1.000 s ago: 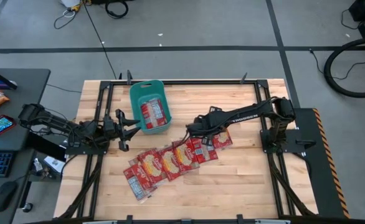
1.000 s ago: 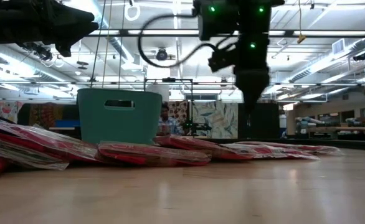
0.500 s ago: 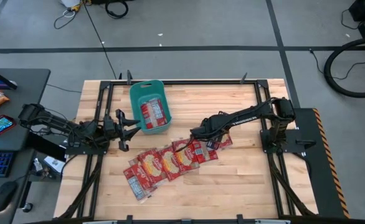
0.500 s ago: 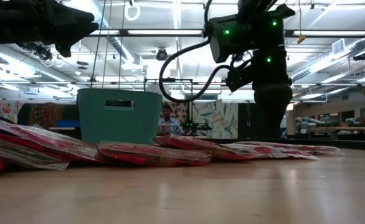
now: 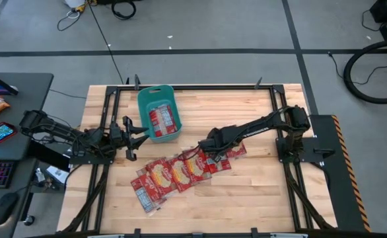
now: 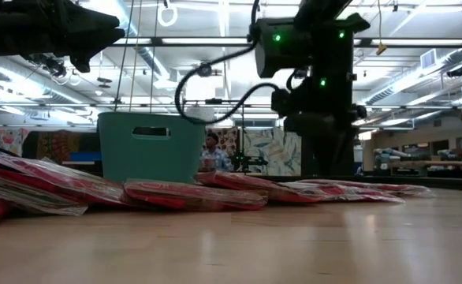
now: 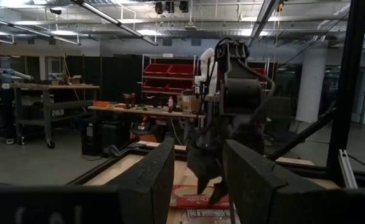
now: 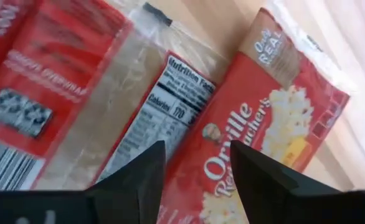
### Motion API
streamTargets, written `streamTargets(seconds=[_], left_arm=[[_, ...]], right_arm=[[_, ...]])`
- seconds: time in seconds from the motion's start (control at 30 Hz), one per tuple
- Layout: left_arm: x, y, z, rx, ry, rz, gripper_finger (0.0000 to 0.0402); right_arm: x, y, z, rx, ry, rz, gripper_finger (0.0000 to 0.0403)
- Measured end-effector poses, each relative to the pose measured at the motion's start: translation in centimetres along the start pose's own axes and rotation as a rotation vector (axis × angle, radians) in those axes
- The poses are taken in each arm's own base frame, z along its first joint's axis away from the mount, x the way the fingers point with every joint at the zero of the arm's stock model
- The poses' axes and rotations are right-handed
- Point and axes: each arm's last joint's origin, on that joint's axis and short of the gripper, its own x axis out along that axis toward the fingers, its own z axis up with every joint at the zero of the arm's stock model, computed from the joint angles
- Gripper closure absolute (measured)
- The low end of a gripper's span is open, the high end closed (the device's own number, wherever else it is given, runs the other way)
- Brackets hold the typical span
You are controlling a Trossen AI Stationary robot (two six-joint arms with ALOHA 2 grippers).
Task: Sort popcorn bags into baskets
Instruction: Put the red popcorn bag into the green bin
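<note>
Several red popcorn bags [image 5: 174, 173] lie in an overlapping row on the table, also seen edge-on in the low view [image 6: 191, 193]. One more bag [image 5: 162, 118] lies inside the teal basket [image 5: 144, 100], which stands toward the far edge [image 6: 152, 146]. My right gripper [image 5: 211, 149] is open and low over the right end of the row. In its wrist view [image 8: 197, 149] the fingers straddle a face-up bag [image 8: 251, 124]. My left gripper [image 5: 133, 140] waits open near the basket, above the table. My right gripper comes from above, pointing down at the right-hand bags of the row. Its open fingers [image 8: 139, 180] stand close over a face-up bag [image 8: 232, 143] and a neighbouring bag's back side [image 8: 151, 118]. Whether the fingertips touch either bag, I cannot tell.
Bare wood lies to the right of the row [image 5: 266, 172] and along the near edge. A dark metal frame [image 5: 200, 86] runs around the table. The room behind the table shows shelves and benches in the low and left wrist views.
My right gripper has come down onto the right end of the bag row, shifting a little toward the near edge. The bags, the basket and the left arm have stayed where they were.
</note>
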Motion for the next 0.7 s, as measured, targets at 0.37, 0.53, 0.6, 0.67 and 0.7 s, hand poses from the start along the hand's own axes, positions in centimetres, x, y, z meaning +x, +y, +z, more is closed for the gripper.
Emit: streamTargets(seconds=[0.37,0.53,0.6,0.67,0.7], left_arm=[[0.0,0.0,0.0,-0.001,0.000,0.000,0.0258],[0.0,0.0,0.0,0.000,0.000,0.000,0.0258],[0.0,0.0,0.0,0.000,0.000,0.000,0.0258],[0.0,0.0,0.0,0.000,0.000,0.000,0.0258],[0.0,0.0,0.0,0.000,0.000,0.000,0.0258]], right_arm=[[2.5,0.9,-0.5,-0.046,0.061,-0.096,0.0225],[2.8,0.9,-0.7,-0.088,0.088,-0.100,0.0285],[2.8,0.9,-0.7,-0.105,0.108,-0.098,0.0322],[2.9,0.9,-0.8,-0.122,0.123,-0.091,0.0365],[2.9,0.9,-0.8,-0.134,0.128,-0.090,0.0382]])
